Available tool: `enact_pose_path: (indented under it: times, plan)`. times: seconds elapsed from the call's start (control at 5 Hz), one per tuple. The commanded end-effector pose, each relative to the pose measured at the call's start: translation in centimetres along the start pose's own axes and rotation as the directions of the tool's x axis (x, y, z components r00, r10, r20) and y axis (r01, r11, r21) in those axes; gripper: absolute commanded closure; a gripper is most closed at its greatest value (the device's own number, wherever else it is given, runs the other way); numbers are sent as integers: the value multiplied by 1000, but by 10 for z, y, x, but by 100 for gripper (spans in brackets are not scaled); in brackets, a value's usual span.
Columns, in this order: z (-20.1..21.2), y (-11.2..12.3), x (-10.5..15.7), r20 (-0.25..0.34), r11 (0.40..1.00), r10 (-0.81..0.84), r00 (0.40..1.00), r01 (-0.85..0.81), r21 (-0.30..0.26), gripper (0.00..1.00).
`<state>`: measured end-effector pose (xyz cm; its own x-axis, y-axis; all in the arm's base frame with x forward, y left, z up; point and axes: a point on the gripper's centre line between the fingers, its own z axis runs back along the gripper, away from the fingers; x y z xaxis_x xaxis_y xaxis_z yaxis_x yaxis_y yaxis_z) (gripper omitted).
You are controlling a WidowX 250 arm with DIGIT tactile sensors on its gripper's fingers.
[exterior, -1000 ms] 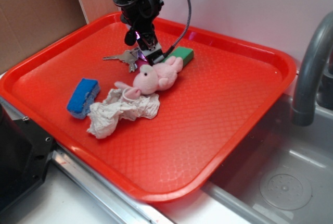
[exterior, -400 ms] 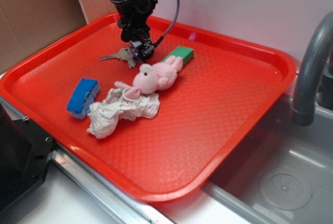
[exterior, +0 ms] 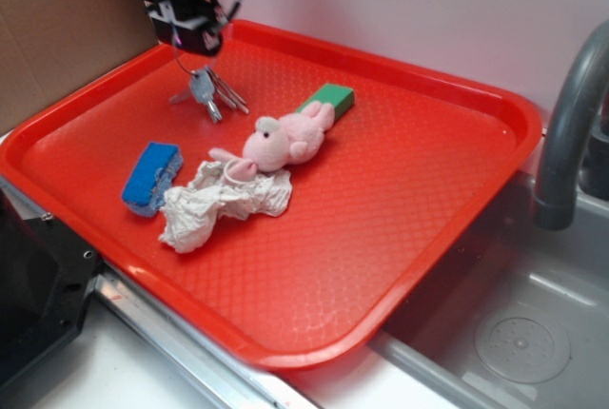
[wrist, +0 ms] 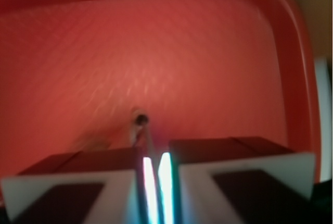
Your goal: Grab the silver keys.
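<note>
The silver keys (exterior: 211,93) hang in a bunch under my gripper (exterior: 194,51), lifted off the red tray (exterior: 400,200) near its far left corner. My gripper is shut on their ring. In the wrist view the gripper (wrist: 156,153) has its two pads pressed together on a thin metal piece, and the blurred keys (wrist: 139,125) dangle just beyond the fingertips over the tray floor (wrist: 156,52).
On the tray lie a pink plush toy (exterior: 284,139), a green block (exterior: 331,99), a blue sponge (exterior: 152,173) and a crumpled white cloth (exterior: 221,202). A cardboard wall (exterior: 57,29) stands left. A grey tap (exterior: 569,114) and sink (exterior: 514,333) are right.
My gripper has closed on the keys beside the plush toy, then risen and moved left toward the tray's far corner, carrying the keys off the tray floor.
</note>
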<state>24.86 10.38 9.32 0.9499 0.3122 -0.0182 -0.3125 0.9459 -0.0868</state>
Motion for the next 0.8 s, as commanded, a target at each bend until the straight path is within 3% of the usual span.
enact_pose_path:
  times: [0.0,0.2,0.4,0.6]
  plan:
    - [114,10,-45,53,943,203,978,-181,-277,100]
    - [159,-14,-58,178,965,174,969,-132,-225,100]
    - [183,-45,-51,194,980,93,977,-55,-190,100]
    - [173,-54,-45,198,991,85,976,-61,-122,100]
